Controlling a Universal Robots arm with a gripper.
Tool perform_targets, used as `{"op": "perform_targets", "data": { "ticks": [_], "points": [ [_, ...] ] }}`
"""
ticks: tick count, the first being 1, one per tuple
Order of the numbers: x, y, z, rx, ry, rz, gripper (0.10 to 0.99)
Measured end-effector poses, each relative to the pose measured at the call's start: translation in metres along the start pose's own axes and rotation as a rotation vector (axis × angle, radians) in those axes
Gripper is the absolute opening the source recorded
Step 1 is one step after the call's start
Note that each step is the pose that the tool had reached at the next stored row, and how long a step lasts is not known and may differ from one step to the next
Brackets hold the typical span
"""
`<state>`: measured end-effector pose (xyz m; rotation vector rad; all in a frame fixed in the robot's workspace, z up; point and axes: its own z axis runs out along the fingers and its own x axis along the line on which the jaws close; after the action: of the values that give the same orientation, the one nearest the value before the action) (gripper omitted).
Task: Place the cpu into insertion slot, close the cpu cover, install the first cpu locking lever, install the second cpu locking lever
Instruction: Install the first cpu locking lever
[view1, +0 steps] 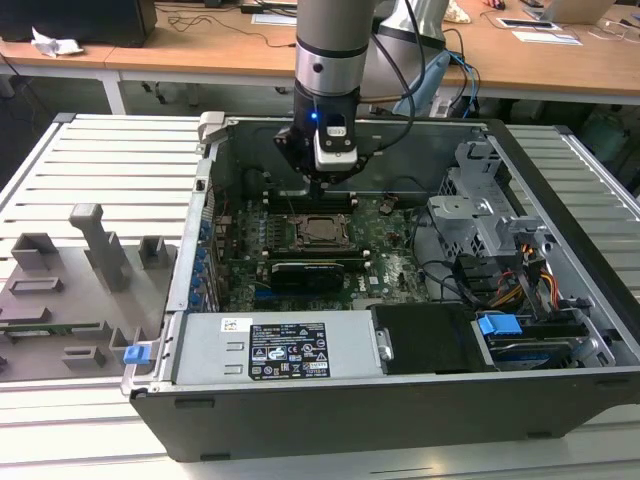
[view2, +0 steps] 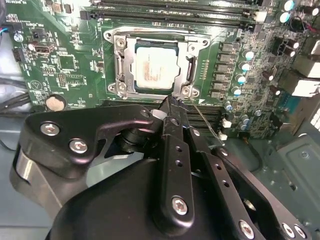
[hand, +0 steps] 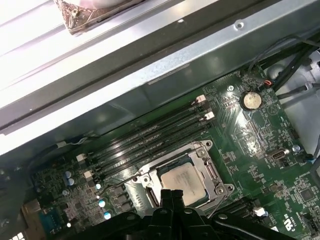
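One cpu (view2: 156, 66), seemingly one cpu cover (view2: 125, 62).

In the first wrist view, your hand (hand: 172, 195) covers one edge of the chip (hand: 181, 177); in the second wrist view, its body hides much of the circuit board (view2: 65, 65).

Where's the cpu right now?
In the second wrist view the cpu sits in the insertion slot on the green board, between the long memory slots and the gripper.
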<state>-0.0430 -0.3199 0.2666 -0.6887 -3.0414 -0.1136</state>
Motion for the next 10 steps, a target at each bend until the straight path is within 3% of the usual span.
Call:
{"op": "perform_targets", "data": {
  "ticks": [4,7,10],
  "points": [
    [0.0000,0.0000,0.0000,0.002,0.0031,-0.047,0.106],
    [0.0000,0.0000,0.0000,0.005,0.0083,-0.124,0.106],
    [0.0000,0.0000,0.0000,0.006,0.0102,-0.153,0.106]
  ]
}}
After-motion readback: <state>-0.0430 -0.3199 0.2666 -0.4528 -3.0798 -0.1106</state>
